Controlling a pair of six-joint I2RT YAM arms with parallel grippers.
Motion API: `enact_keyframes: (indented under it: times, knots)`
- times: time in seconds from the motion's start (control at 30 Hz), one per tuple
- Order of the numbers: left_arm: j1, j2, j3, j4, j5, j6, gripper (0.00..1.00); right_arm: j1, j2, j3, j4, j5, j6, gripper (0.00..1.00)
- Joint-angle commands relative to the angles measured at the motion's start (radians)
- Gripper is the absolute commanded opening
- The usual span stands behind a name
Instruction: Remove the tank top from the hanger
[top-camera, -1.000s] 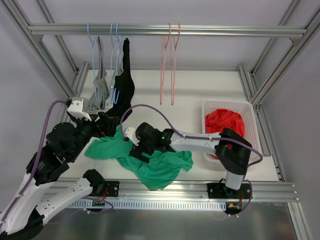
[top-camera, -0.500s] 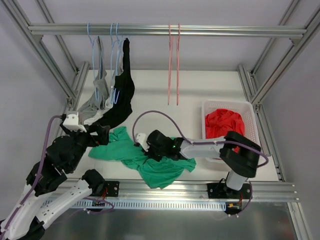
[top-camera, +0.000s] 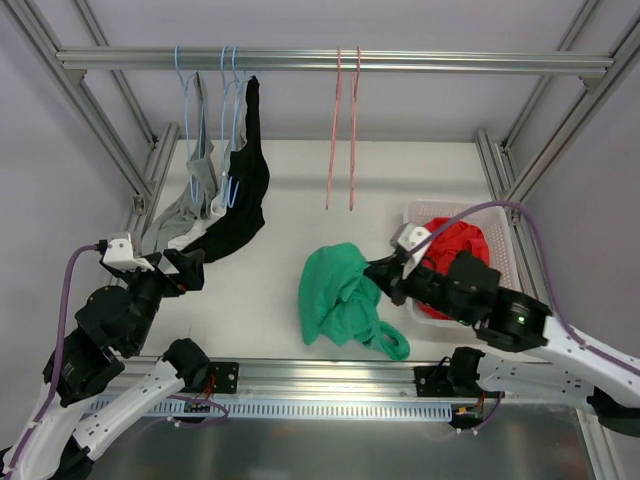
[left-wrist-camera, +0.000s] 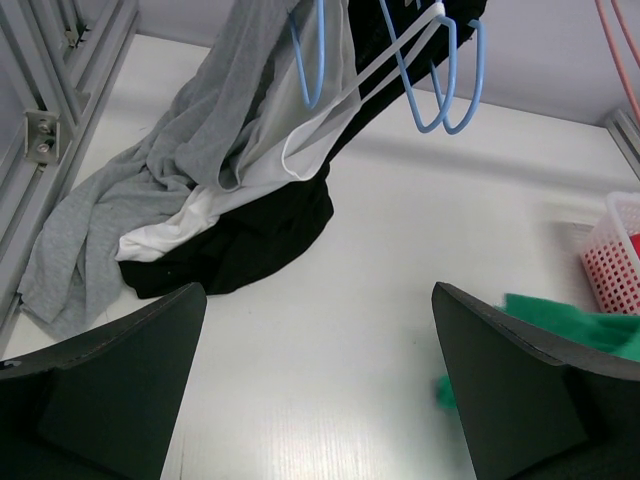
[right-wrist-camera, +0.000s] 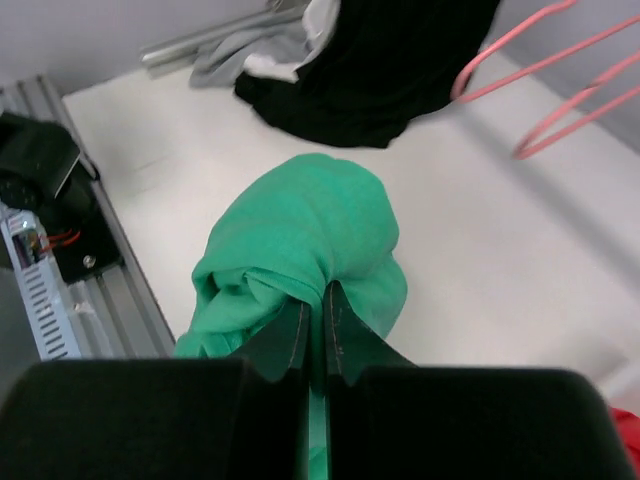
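The green tank top (top-camera: 345, 295) hangs bunched from my right gripper (top-camera: 385, 280), with its lower end trailing toward the table's near edge. In the right wrist view the jaws of that gripper (right-wrist-camera: 322, 300) are pinched shut on a fold of the green fabric (right-wrist-camera: 310, 230). Two pink hangers (top-camera: 340, 130) hang bare on the top rail, apart from the tank top. My left gripper (left-wrist-camera: 320, 385) stands open above the bare table at the left, with nothing between its fingers (left-wrist-camera: 110, 390).
Blue hangers (top-camera: 230, 90) at the rail's left carry a black garment (top-camera: 245, 190) and a grey and white one (top-camera: 195, 175) that drape onto the table. A white basket (top-camera: 500, 215) with red cloth (top-camera: 455, 245) stands at the right. Aluminium frame rails border the table.
My right gripper shut on the green tank top and carried it right, off the table's left half, toward the basket. The left arm drew back to the left. The pink hangers swung.
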Motion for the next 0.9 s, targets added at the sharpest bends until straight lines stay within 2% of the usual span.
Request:
enact_keyframes:
  times: [0.0,0.1,0.17,0.27,0.37,0.53,0.57,0.63,0.67,0.7,0.73,0.77,0.8,0.87]
  knots:
    - [-0.005,0.009,-0.009,0.016,-0.026,-0.019,0.99,0.002,-0.097,0.143,-0.210,0.204,0.011,0.00]
    - [-0.005,0.003,-0.009,0.016,-0.028,-0.023,0.99,0.002,-0.117,0.284,-0.341,0.362,-0.001,0.00]
    - [-0.005,0.003,-0.010,0.016,-0.026,-0.025,0.99,0.002,-0.074,0.412,-0.448,0.445,-0.018,0.00]
    - [-0.005,0.003,-0.007,0.015,-0.025,-0.025,0.98,-0.001,0.001,0.581,-0.545,0.674,-0.030,0.00]
    - [-0.005,0.001,-0.007,0.016,-0.022,-0.026,0.99,-0.024,0.071,0.716,-0.567,0.814,-0.095,0.00]
    - [-0.005,0.000,-0.007,0.018,-0.015,-0.025,0.99,-0.151,0.170,0.908,-0.563,0.815,-0.181,0.01]
    - [-0.005,0.000,-0.009,0.016,-0.012,-0.025,0.99,-0.183,0.188,0.936,-0.563,0.769,-0.194,0.00]
    - [-0.005,0.003,-0.007,0.016,-0.009,-0.023,0.99,-0.332,0.245,1.005,-0.563,0.688,-0.216,0.00]
    - [-0.003,0.003,-0.007,0.016,-0.006,-0.022,0.99,-0.390,0.263,1.019,-0.563,0.586,-0.218,0.00]
    - [-0.005,0.004,-0.006,0.016,-0.003,-0.022,0.99,-0.509,0.295,1.030,-0.567,0.530,-0.202,0.00]
    - [-0.005,0.006,-0.006,0.016,-0.002,-0.020,0.99,-0.574,0.311,1.037,-0.573,0.479,-0.195,0.00]
    - [-0.005,0.006,-0.006,0.016,0.000,-0.020,0.99,-0.632,0.323,1.030,-0.573,0.368,-0.181,0.00]
    - [-0.005,0.006,-0.006,0.016,0.001,-0.020,0.99,-0.760,0.332,1.021,-0.574,0.306,-0.160,0.00]
    - [-0.005,0.007,-0.006,0.016,0.006,-0.020,0.99,-0.876,0.348,0.966,-0.573,0.127,-0.081,0.00]
